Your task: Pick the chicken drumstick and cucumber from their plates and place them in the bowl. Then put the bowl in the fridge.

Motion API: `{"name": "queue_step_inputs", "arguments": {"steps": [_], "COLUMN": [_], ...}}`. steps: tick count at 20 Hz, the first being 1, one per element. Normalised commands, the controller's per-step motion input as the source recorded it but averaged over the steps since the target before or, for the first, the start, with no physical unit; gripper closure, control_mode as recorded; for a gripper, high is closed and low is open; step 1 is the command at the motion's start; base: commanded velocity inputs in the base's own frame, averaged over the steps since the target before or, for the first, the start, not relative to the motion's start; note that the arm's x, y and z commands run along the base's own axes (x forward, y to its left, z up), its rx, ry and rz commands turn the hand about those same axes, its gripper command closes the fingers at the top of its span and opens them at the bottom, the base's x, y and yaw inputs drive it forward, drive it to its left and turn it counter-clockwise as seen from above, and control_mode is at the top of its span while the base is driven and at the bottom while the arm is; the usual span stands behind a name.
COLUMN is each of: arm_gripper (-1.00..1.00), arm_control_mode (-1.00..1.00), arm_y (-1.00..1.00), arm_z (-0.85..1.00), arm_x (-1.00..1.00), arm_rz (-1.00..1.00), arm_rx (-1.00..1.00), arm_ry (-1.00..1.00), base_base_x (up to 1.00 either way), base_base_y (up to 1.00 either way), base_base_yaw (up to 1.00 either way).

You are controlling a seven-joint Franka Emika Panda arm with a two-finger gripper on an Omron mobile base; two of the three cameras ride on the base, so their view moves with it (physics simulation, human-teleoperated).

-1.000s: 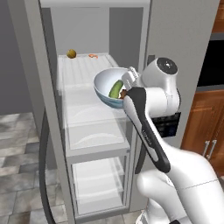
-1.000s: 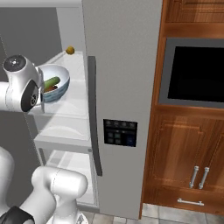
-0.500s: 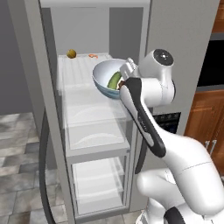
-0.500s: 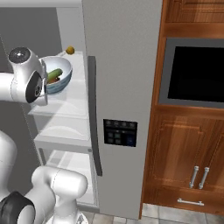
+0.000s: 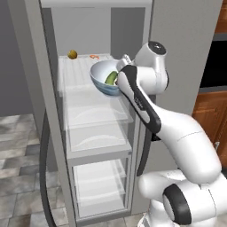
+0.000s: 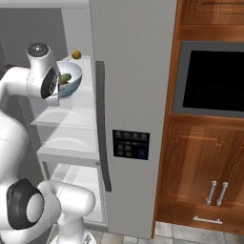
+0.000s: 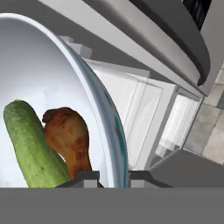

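- Kitchen setting, as I see it from my station: grey tiled floor at far left, then the open fridge with its translucent white shelves, then a wood cabinet holding a black-fronted oven at far right.
- Left base view, left side: the fridge's door edge and a dark curved door handle hang beside the shelves. On the top shelf a small yellow-olive ball sits near the back, with a small orange-pink scrap just to its right.
- Left base view, centre: the bowl is held tilted over the right part of the top shelf, its white inside turned toward the camera. I cannot tell whether its base touches the shelf. The cucumber shows green inside it.
- Left base view, right: the arm rises from lower right and bends at the bowl's right rim.
- Right base view: the bowl sits beside the arm's wrist, left of the closed door's long dark handle and control panel.
- Hand view, left to right: the cucumber lies against the drumstick, both low in the bowl; the gripper has its jaws narrow, pinching the bowl's rim, one finger inside and one outside. Fridge shelves lie beyond the rim.
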Motion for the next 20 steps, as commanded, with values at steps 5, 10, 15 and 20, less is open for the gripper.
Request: {"name": "queue_step_inputs", "arguments": {"steps": [5, 10, 15, 20], "arm_gripper": [1.0, 1.0, 1.0, 1.0], "arm_control_mode": [-1.0, -1.0, -1.0, -1.0], "arm_y": [0.16, 0.25, 0.24, 0.12], "arm_z": [0.04, 0.13, 0.01, -0.06], "arm_x": [0.5, 0.46, 0.46, 0.49], "arm_rz": [0.0, 0.0, -0.02, -0.03], "arm_rx": [0.0, 0.0, -0.03, -0.04], "arm_ry": [0.06, 0.0, 0.0, 0.0], "base_base_x": [0.0, 0.0, 0.0, 0.0], "base_base_y": [0.0, 0.0, 0.0, 0.0], "base_base_yaw": [0.0, 0.0, 0.0, 0.0]}}
